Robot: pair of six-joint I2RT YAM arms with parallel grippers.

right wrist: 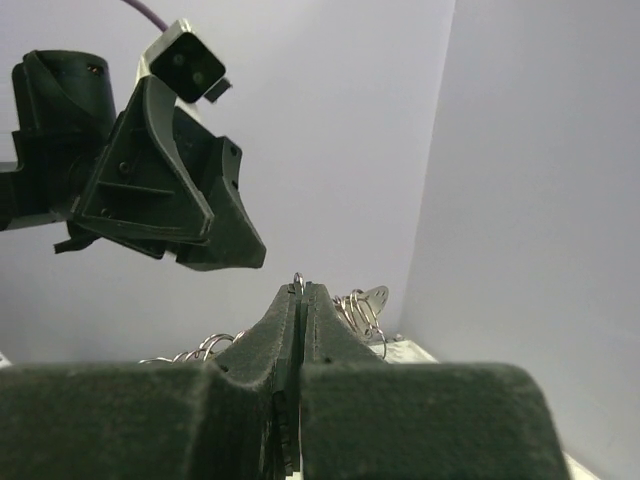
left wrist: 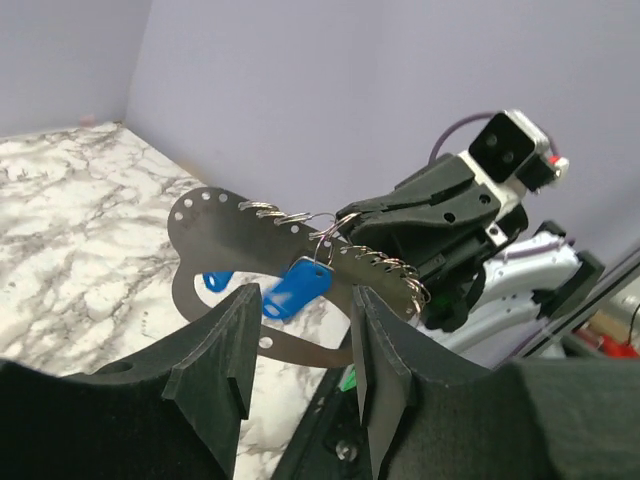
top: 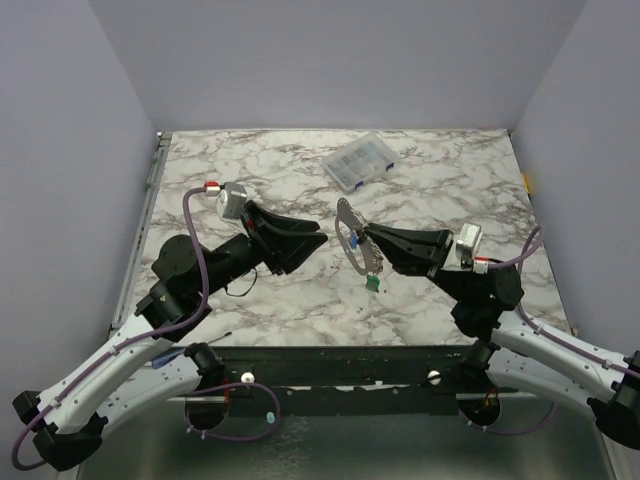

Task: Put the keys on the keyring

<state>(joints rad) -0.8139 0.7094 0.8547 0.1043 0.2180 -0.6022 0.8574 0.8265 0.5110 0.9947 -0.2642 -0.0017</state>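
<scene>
The keyring, a thin silvery loop with a chain of small rings, is held up above the marble table. My right gripper is shut on it; in the right wrist view the jaws pinch one small ring. A blue key hangs from the chain, and a second blue key shows behind the loop. A green key sits just below the keyring's lower end. My left gripper stands open, just short of the hanging blue key, with nothing between its fingers.
A clear plastic compartment box lies at the back of the table, beyond the keyring. The two grippers face each other closely over the table's middle. A metal rail runs along the near edge.
</scene>
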